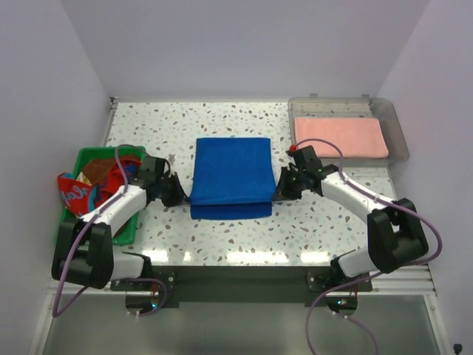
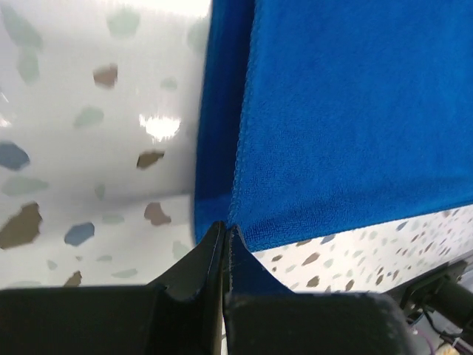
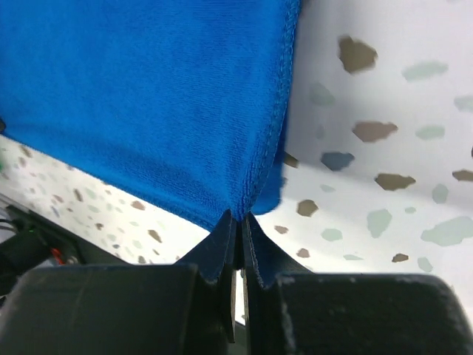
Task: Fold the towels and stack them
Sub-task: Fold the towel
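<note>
A royal blue towel (image 1: 230, 174) lies in the middle of the table, its top layer doubled over a lower layer that shows along the near edge. My left gripper (image 1: 185, 194) is shut on the top layer's near left corner (image 2: 244, 222), with the tips pinching the hem. My right gripper (image 1: 279, 188) is shut on the near right corner (image 3: 251, 200). In both wrist views the cloth rises slightly off the table at the pinched corners. A folded salmon pink towel (image 1: 341, 137) lies in the tray at the back right. A red towel with blue pattern (image 1: 74, 194) and a brown one (image 1: 96, 171) sit crumpled in the basket.
The green plastic basket (image 1: 100, 153) stands at the left edge, right beside my left arm. The clear plastic tray (image 1: 399, 133) sits at the back right corner. White walls close in the speckled table (image 1: 162, 126) on three sides.
</note>
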`<action>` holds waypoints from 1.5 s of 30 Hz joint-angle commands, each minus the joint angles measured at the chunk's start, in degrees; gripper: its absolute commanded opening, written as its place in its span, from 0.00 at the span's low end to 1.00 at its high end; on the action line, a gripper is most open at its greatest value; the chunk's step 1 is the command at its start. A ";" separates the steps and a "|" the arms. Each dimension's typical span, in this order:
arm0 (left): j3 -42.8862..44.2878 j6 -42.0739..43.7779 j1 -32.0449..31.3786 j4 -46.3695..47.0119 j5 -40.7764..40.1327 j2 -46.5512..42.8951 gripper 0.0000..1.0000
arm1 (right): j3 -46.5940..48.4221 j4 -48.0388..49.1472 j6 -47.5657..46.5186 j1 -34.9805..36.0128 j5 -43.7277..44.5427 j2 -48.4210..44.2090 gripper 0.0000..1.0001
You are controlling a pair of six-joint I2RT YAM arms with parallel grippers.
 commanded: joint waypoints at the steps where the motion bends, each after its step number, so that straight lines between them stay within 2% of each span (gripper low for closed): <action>1: -4.62 -1.00 -1.94 5.72 -2.48 -0.32 0.00 | -3.71 5.73 1.07 -0.28 3.21 0.49 0.00; 6: -6.91 -1.88 -5.28 7.67 -5.03 1.09 0.00 | -5.38 7.94 0.54 -0.28 3.92 2.86 0.00; 11: -6.13 -1.71 -5.64 6.00 -7.40 0.65 0.00 | -5.48 7.94 0.28 -0.28 3.57 3.83 0.00; 18: 4.57 -0.48 -5.64 -3.30 -11.89 -2.77 0.00 | 2.08 -0.30 -0.96 -0.28 4.45 -0.55 0.00; 23: 7.15 -0.21 -5.73 -9.73 -13.65 -7.52 0.00 | 2.79 -4.45 -1.04 0.15 4.10 -5.04 0.00; 30: -4.34 -1.09 -5.91 -7.28 -9.44 -12.35 0.00 | -6.96 -0.16 0.62 2.17 1.90 -7.33 0.00; 33: -8.84 -1.71 -6.08 -2.55 -7.85 -11.57 0.00 | -11.00 3.61 1.24 2.97 2.16 -6.01 0.00; 38: -12.36 -2.32 -7.22 0.89 -8.11 -9.20 0.00 | -13.56 8.02 1.15 3.05 2.95 -1.89 0.00; 45: -13.51 -2.67 -7.58 0.90 -8.82 -9.19 0.00 | -13.74 8.12 1.24 3.14 3.39 0.41 0.00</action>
